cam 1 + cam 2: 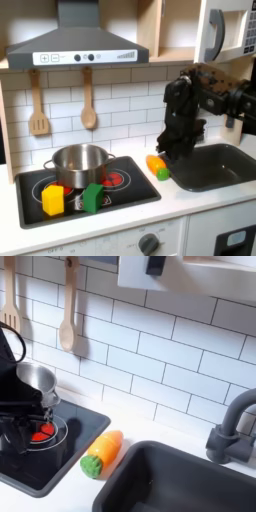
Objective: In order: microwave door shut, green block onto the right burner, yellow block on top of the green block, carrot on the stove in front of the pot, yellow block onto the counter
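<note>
In the first exterior view the microwave [228, 32] sits top right with its door open. The green block [93, 196] stands at the stove's front, by the right burner [112, 180]. The yellow block [52, 200] rests on the front of the left burner. The silver pot [80, 160] sits at the back of the stove. The orange carrot [157, 166] [103, 452] with its green end lies on the counter between stove and sink. My gripper [165, 150] hangs fingers-down well above and in front of the carrot, and its finger gap is too dark to read.
A dark sink [215, 166] [175, 484] lies to the right of the carrot in both exterior views, with a grey faucet [230, 436]. Two wooden utensils [88, 110] hang on the tiled wall under the hood. The black arm [20, 396] covers part of the pot [38, 381].
</note>
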Controlling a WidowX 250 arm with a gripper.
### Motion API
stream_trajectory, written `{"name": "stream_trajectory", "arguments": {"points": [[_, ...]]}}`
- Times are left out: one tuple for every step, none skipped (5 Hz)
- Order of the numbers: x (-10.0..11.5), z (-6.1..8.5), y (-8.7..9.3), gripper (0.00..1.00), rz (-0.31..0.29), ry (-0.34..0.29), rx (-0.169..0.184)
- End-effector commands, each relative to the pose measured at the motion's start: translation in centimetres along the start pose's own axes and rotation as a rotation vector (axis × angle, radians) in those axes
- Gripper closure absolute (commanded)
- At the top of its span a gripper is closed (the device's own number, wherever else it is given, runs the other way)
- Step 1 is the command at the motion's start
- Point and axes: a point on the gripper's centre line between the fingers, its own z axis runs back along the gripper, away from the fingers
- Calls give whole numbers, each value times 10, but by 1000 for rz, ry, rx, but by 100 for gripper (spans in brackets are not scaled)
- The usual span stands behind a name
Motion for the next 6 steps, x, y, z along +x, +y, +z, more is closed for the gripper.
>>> {"name": "stream_trajectory", "arguments": {"points": [[-7,3,-7,100,-12,-69,13],[-9,8,-9,100,-5,-123,21],[-1,12,-7,100,2,-172,15],[10,11,-4,100,-1,-213,28],[24,9,6,100,22,-228,35],[37,11,12,100,41,-237,25]]}}
